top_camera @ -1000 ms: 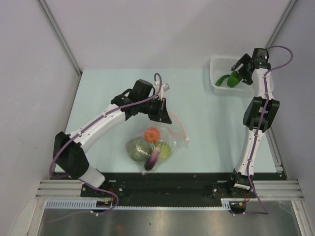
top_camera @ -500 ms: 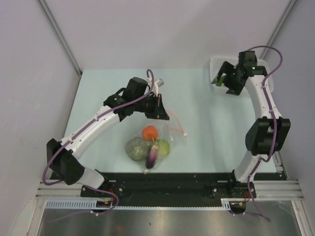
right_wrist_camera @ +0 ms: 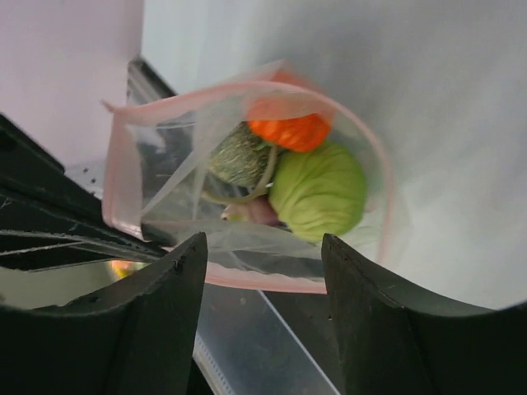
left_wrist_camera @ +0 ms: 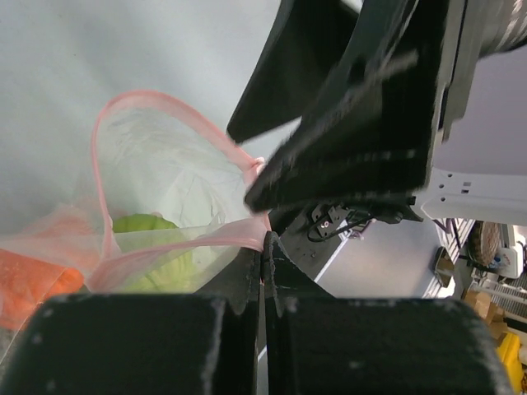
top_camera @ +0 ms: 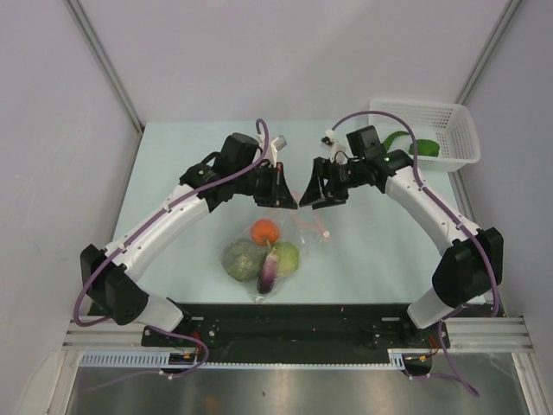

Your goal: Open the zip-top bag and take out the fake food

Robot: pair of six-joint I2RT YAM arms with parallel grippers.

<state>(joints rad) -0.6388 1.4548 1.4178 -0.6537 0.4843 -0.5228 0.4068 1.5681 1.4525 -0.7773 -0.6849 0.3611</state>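
Right wrist: zip-top bag (right_wrist_camera: 247,243) rim between parted jaws; left jaws pinching.

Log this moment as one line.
left gripper: shut on bag rim | right gripper: open at mouth | food: four in bag | pepper: in basket

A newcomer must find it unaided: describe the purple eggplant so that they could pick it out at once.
On the pale green table, near its front edge, lies a clear crinkly plastic zip-top bag of toy produce. The purple eggplant lies nearest that edge, the only long, dark purple piece among round green and orange ones.
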